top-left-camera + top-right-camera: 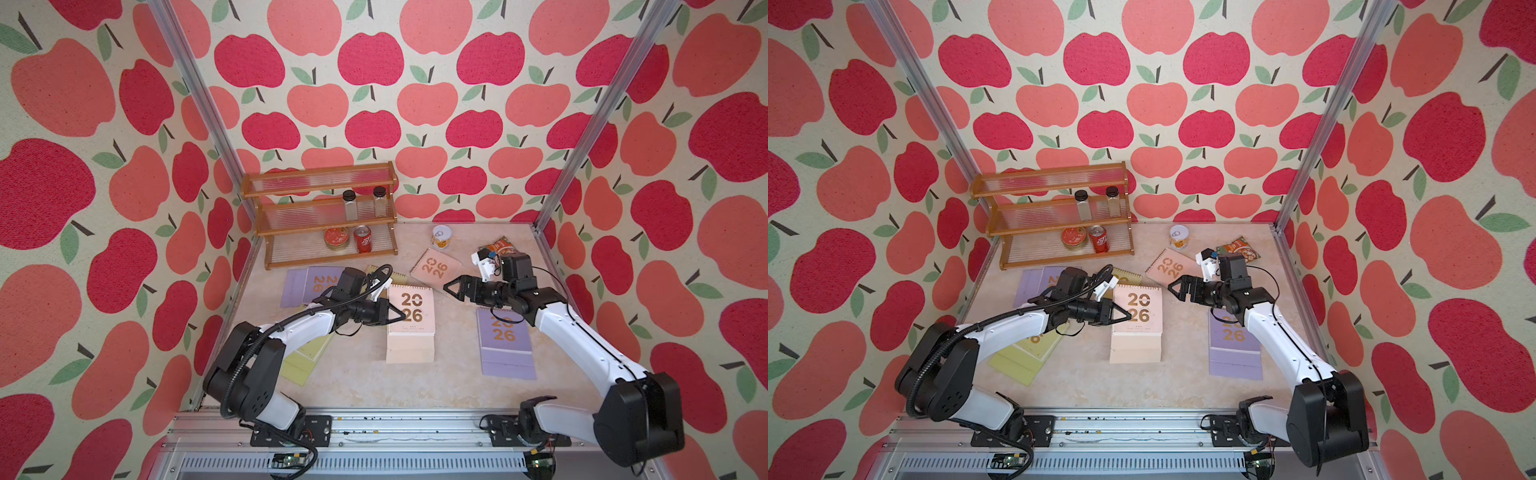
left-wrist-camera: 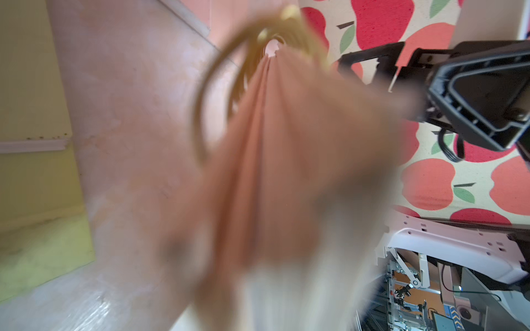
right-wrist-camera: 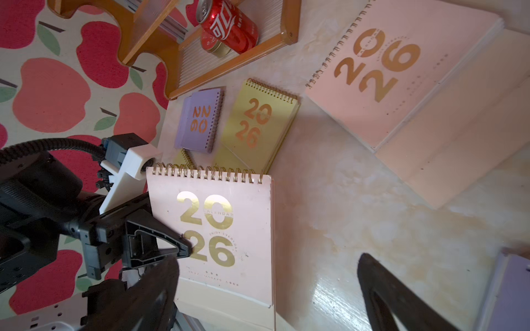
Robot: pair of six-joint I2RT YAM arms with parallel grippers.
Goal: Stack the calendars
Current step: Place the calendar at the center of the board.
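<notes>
**Pink calendar pinched by its side edge, pages fanning**

The pink calendar (image 1: 411,309) is in your left gripper (image 1: 399,316), which is clamped tight on its side edge right beside the gold "26". It looks light, but it hinges on the spiral, so expect it to flop. The left wrist view shows leaves splaying out from the rings. The cover looks smooth and may slide. I'd judge a bite nearer the binding, through the full thickness, would hold it flatter. Your right gripper (image 1: 451,287) hangs empty with its jaws spread wide, just off the calendar's far upper corner. A second pink calendar (image 1: 434,266) lies flat just beyond it, and a lilac calendar (image 1: 505,336) sits under that forearm.
</notes>
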